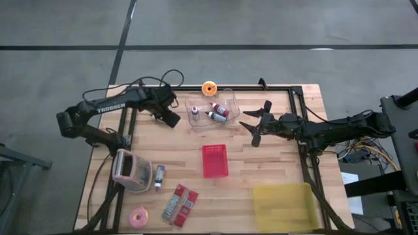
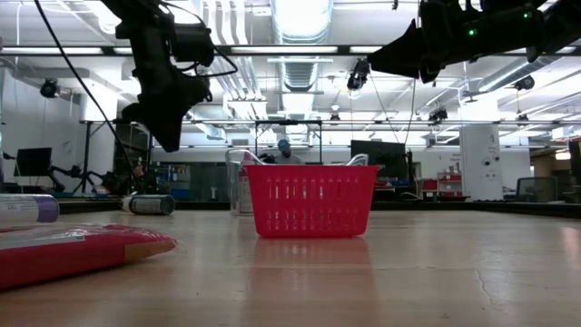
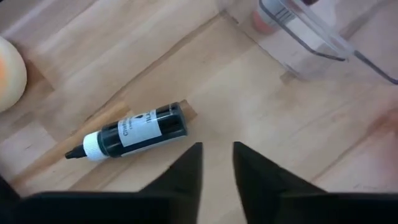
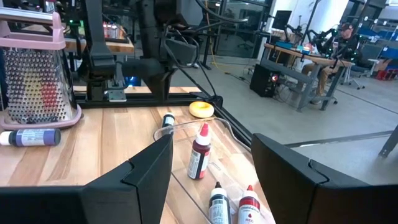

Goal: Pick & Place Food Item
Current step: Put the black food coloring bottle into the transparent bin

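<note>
Three small bottles [image 1: 215, 111] sit in one clear tray [image 1: 232, 99], upper centre; left claw [image 1: 171, 119] narrow, right claw [image 1: 253, 125] wide.

A clear tray [image 1: 230, 103] sits at upper centre of the high view, holding three small colouring bottles [image 1: 217, 111]: one upright, two lying. A black bottle [image 3: 134, 130] lies just left of it.

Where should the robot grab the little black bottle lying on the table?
Probably around its middle, on the label. The black bottle lies flat on the table, so the left hand should come straight down with one finger on each long side, clear of the thin white cap end.
</note>
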Motion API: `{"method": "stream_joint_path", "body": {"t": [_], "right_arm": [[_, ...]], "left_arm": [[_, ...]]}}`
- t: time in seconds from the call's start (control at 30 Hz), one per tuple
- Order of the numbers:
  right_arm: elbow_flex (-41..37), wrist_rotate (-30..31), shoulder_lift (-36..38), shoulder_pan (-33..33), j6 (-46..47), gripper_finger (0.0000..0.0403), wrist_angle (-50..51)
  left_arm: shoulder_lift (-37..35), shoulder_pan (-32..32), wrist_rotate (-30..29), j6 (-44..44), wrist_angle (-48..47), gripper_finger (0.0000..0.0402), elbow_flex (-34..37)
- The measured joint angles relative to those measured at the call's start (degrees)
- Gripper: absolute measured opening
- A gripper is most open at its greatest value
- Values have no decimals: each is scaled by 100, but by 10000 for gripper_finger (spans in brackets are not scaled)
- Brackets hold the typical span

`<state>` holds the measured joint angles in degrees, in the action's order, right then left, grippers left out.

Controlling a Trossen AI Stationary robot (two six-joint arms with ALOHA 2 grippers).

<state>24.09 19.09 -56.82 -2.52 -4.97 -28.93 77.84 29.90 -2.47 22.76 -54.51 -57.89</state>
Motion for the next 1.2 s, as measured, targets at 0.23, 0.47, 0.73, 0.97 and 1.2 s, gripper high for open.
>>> {"method": "stream_joint_path", "body": {"t": [0.23,0.47,0.73,0.97,1.2], "right_arm": [[-1,0,4,1,-11,215,0],[0,0,4,1,0,215,0],[-1,0,4,1,-3,215,2],[1,0,4,1,-6,215,2],[1,0,2,1,-7,215,2]], "left_arm": [[0,163,-112,-154,-84,219,0],[36,294,-140,-1920,-241,253,7],[430,447,-148,-2203,-270,253,190],[797,454,-257,-3071,-230,254,352],[962,454,-499,-3600,36,254,385]]}}
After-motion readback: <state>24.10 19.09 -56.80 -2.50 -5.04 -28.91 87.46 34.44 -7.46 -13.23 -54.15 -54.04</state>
